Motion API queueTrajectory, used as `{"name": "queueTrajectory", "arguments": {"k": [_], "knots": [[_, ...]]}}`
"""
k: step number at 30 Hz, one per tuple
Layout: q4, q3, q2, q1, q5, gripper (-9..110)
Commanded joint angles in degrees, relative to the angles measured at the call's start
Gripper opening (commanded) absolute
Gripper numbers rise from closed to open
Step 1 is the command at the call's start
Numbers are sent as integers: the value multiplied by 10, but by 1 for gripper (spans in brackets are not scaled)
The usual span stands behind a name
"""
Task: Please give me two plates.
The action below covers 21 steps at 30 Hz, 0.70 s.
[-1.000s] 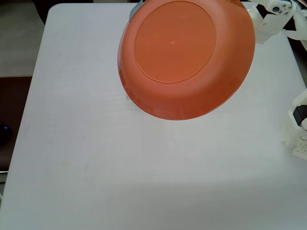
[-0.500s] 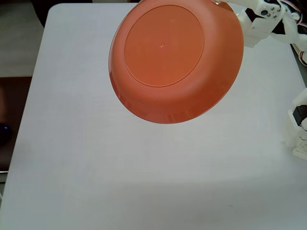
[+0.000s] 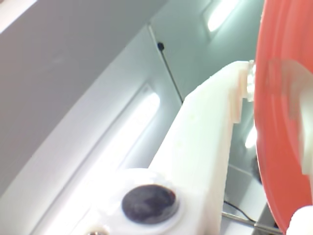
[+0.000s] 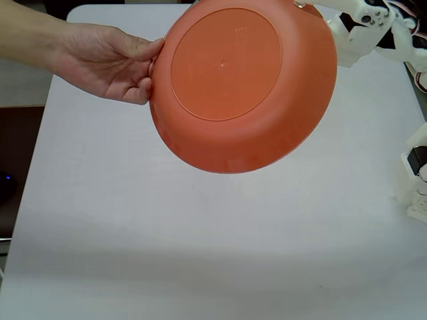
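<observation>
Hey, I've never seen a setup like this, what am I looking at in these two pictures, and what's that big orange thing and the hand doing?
This is a small white robot arm working over a white table. The fixed view looks down on the table from above; the wrist view comes from a camera riding on the arm, aimed up past its own white plastic at ceiling lights.

The big orange thing is a deep plastic plate, held up in the air and tilted so its flat round base faces the fixed camera. The arm's tool, its two-finger pincer, grips the plate's rim at the upper right; in the wrist view you see one white finger against the orange edge.

A person's hand reaches in from the left of the fixed view and touches the opposite rim, apparently taking the plate. I see nothing else lying on the visible table.
</observation>
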Motion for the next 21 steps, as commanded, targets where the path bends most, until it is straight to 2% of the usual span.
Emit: {"name": "queueTrajectory", "arguments": {"k": [1, 6, 11, 14, 21], "knots": [[-20, -6, 4, -5, -4, -1], [-12, -4, 4, -4, -4, 0], [36, -4, 7, -1, -63, 33], [109, -4, 13, 0, -84, 44], [213, 46, 61, 40, -83, 46]]}}
